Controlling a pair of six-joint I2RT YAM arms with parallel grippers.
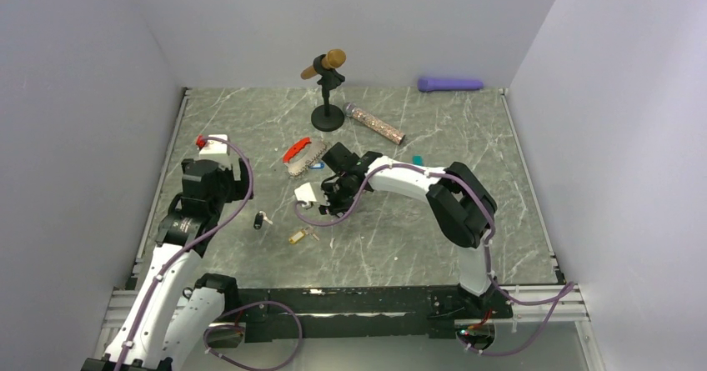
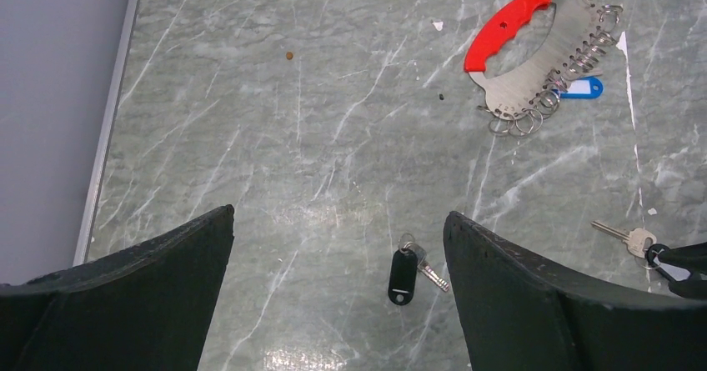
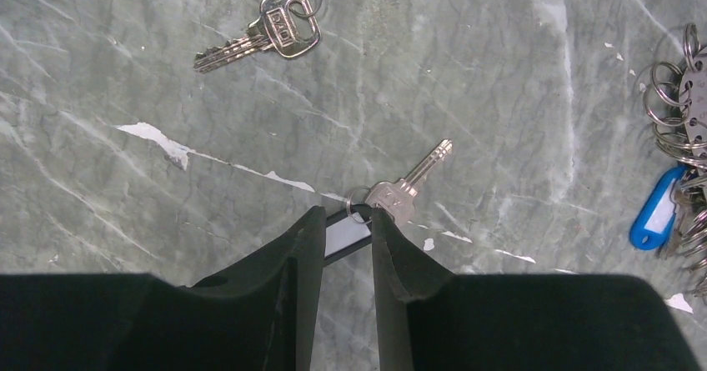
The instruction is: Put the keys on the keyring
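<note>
The keyring [image 1: 298, 152] lies at mid-table: a red curved handle [image 2: 507, 27] on a silvery plate with several small rings and a blue-tagged key [image 2: 584, 89]. Its rings [image 3: 677, 96] also show at the right wrist view's right edge. My right gripper [image 3: 346, 217] is part open around the black-framed white tag of a key [image 3: 407, 193], just in front of the keyring [image 1: 325, 203]. A yellow-tagged key [image 3: 267, 37] lies in front of it [image 1: 302, 236]. My left gripper [image 2: 338, 213] is open and empty, high above a black-tagged key [image 2: 403, 275], which lies left of centre [image 1: 261, 219].
A black stand with a tan microphone [image 1: 327, 87] stands at the back. A glittery tube [image 1: 375, 123], a small teal block [image 1: 418, 160] and a purple object [image 1: 450, 83] lie behind and right. Grey walls enclose three sides; a metal rail [image 2: 108, 129] runs along the left.
</note>
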